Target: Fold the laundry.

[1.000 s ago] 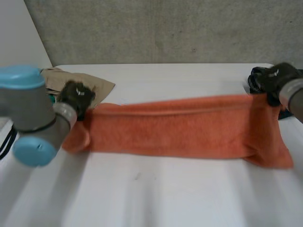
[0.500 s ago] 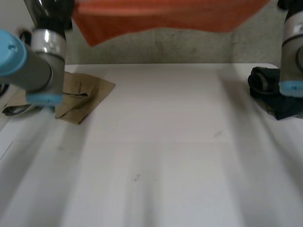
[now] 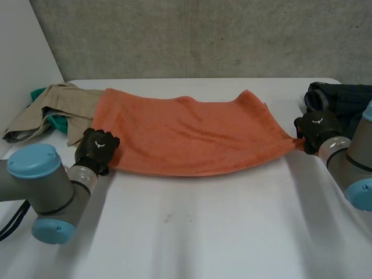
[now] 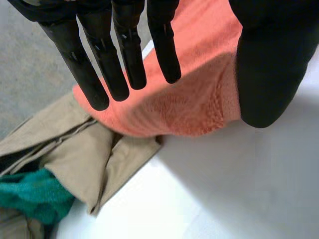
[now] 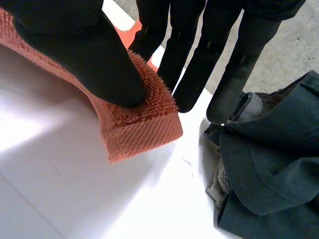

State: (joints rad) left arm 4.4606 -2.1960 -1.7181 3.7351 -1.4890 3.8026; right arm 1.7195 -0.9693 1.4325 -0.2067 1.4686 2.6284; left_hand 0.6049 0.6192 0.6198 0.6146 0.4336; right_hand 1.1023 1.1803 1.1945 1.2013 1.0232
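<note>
Orange terry towel [image 3: 186, 136] lies spread flat across the far half of the white worktop [image 3: 203, 232], long side running left to right, with a few ripples along its far edge. Left hand [image 3: 96, 150] sits at the towel's near-left corner. In the left wrist view its fingers [image 4: 124, 55] are straight and splayed, with the thumb [image 4: 271, 64] well apart from them. The corner lies on the worktop below that gap, nothing pinched, so that hand is open. Right hand [image 3: 317, 128] is on the near-right corner. In the right wrist view the thumb [image 5: 94, 55] presses into the pile against the straight fingers behind, so the corner is pinched, lifted just off the worktop and pulled to a point. The hemmed tip sticks out past the thumb. The towel's left end overlaps a crumpled khaki garment [image 3: 64, 102] at the far-left of the worktop, and a teal cloth [image 3: 58, 122] pokes out from under the khaki. A dark grey-green garment [image 3: 343, 102] is heaped at the far-right, just beside the right hand's fingertips and apart from the towel. Both arms come in low from the near side.
</note>
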